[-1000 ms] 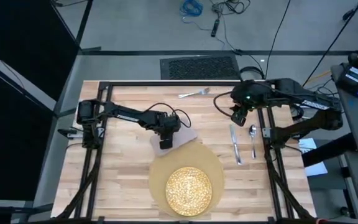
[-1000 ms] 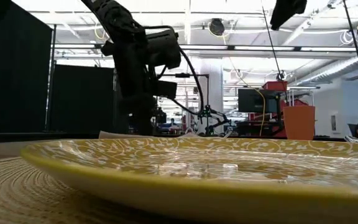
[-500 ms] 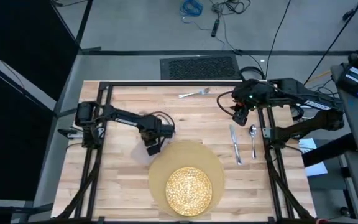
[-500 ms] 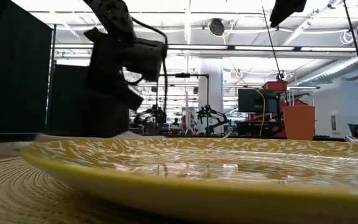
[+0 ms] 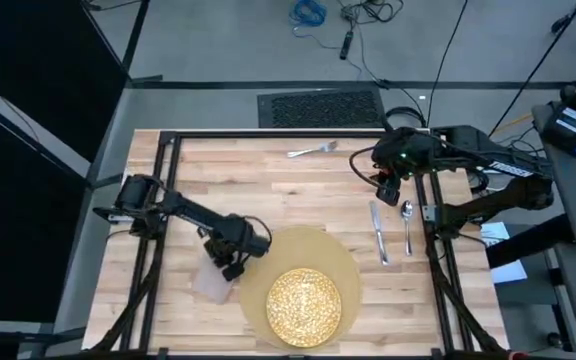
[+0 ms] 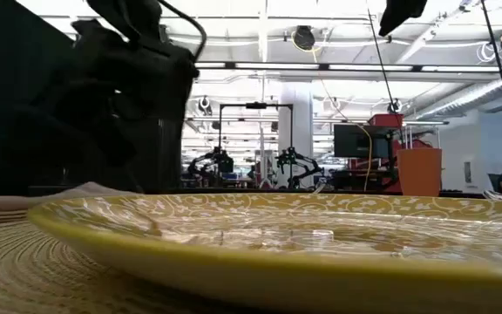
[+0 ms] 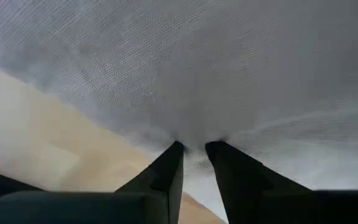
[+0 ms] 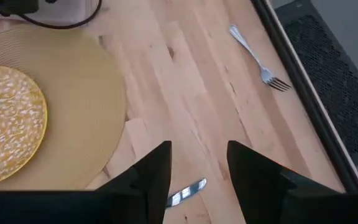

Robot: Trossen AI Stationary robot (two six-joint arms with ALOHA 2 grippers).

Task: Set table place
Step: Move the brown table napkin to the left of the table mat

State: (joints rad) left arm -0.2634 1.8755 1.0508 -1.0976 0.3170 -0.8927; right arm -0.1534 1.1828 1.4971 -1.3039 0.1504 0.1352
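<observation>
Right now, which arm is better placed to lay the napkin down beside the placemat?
Left. Its gripper has the napkin pinched between its fingers, at the placemat's left edge. The right gripper hovers open across the table, near the knife.

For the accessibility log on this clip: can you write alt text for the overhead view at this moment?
Seen from above, the left gripper pinches a beige napkin on the wooden table, just left of a round tan placemat holding a yellow speckled plate. A knife and spoon lie right of the placemat, a fork near the far edge, and the right gripper hovers open above the knife.
</observation>
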